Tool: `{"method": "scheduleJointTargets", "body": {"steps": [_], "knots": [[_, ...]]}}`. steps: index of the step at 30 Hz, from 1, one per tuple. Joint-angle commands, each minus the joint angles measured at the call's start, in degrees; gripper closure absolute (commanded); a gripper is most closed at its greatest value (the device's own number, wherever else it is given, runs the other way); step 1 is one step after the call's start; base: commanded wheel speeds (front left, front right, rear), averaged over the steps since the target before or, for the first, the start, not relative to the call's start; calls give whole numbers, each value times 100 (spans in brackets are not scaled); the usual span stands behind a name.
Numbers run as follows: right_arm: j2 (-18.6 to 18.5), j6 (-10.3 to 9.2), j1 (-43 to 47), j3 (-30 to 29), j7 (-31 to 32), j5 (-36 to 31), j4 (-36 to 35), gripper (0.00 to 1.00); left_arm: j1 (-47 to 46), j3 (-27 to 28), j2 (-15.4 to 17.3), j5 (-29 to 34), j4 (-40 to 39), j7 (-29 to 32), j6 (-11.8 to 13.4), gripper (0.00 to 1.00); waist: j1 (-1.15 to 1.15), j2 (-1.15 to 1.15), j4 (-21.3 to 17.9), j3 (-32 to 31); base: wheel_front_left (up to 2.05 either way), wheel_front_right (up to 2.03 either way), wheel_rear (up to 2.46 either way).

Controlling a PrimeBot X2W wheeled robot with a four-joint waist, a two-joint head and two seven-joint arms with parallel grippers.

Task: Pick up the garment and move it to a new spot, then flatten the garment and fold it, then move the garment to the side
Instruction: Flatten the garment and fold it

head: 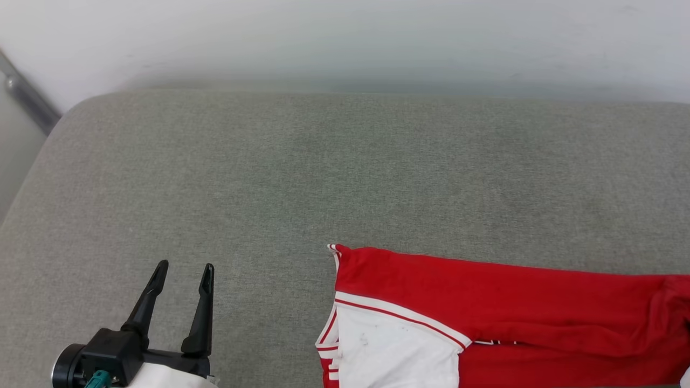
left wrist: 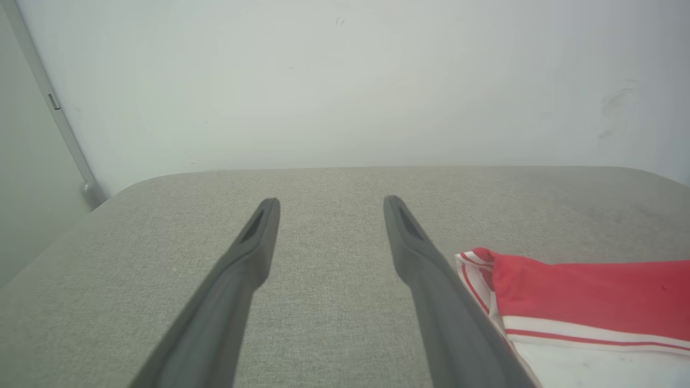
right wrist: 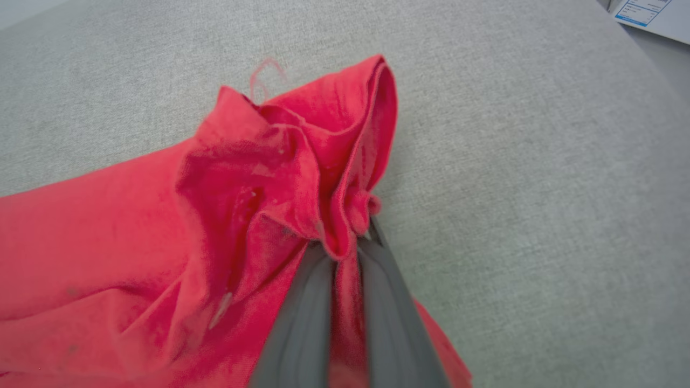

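Note:
The garment, a red shirt with a white sleeve and red-and-white striped trim, lies folded at the lower right of the grey cushion in the head view. Its striped sleeve corner shows at the right of the left wrist view. In the right wrist view my right gripper is shut on a bunched red edge of the garment, cloth pinched between its two fingers. My left gripper stands open over bare cushion to the left of the garment, nothing between its fingers.
The grey fabric cushion spreads wide to the left and behind the garment. A pale wall runs along the back, with a metal bar at the far left. A white label or paper lies off the cushion's corner.

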Motion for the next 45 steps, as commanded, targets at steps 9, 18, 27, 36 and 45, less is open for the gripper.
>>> {"method": "scheduleJointTargets", "body": {"steps": [9, 18, 27, 36, 45], "knots": [[20, -6, 98, 463, 87, -61, -689, 100, 71, 87, -40, 76, -74, -12, -6, 0, 0, 0, -202, -84, 0, 0, 0], [319, -5, 524, 1462, 730, 134, -1886, 100, 57, -2, -116, 70, -15, -12, -7, 0, 0, 0, -238, -191, 0, 0, 0], [1203, -5, 435, 2240, 1574, 661, -2454, 100, 133, -77, -152, 43, 32, -12, -7, 0, 0, 0, 3, -272, 0, 0, 0], [1335, -5, 126, 3116, 1472, 1654, -2163, 100, 148, -53, -149, 43, 4, -12, -7, 0, 0, 0, 343, -381, 0, 0, 0], [1334, -5, -152, 3712, 970, 1655, -1393, 96, 213, -36, -91, 26, -11, -12, -7, 0, 0, 0, 584, -366, 0, 0, 0]]}}
